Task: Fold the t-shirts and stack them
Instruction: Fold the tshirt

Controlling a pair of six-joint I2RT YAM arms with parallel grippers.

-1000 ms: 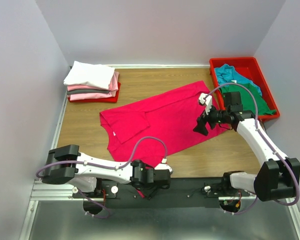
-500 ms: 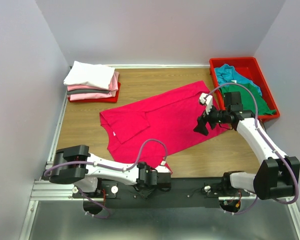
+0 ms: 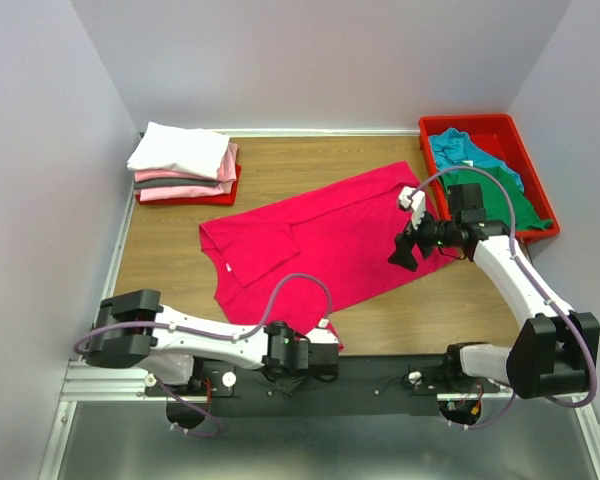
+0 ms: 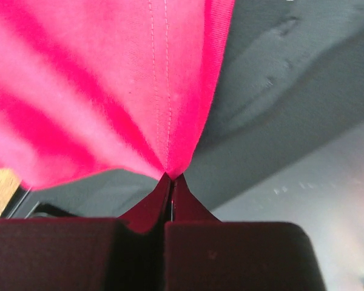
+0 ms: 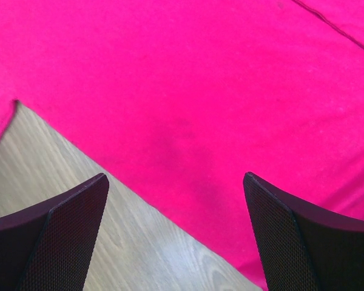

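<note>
One crimson t-shirt (image 3: 320, 235) lies spread out; left gripper (image 4: 170, 179) pinches its six-o'clock hem, a thin bite that may slip when lifted; right gripper (image 5: 175, 182) hovers wide at three o'clock.

Looking down from high behind the near edge over the whole brown wooden table (image 3: 170, 250); from each wrist, pressed close against the crimson-pink cloth t-shirt (image 3: 330, 230), shared with the overhead view.

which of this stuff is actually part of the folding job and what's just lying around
Job:
- crimson shirt, pinched by the left end effector
- folded stack
- teal shirt
- green shirt

Lying about:
- red bin
- red tray under the stack
</note>
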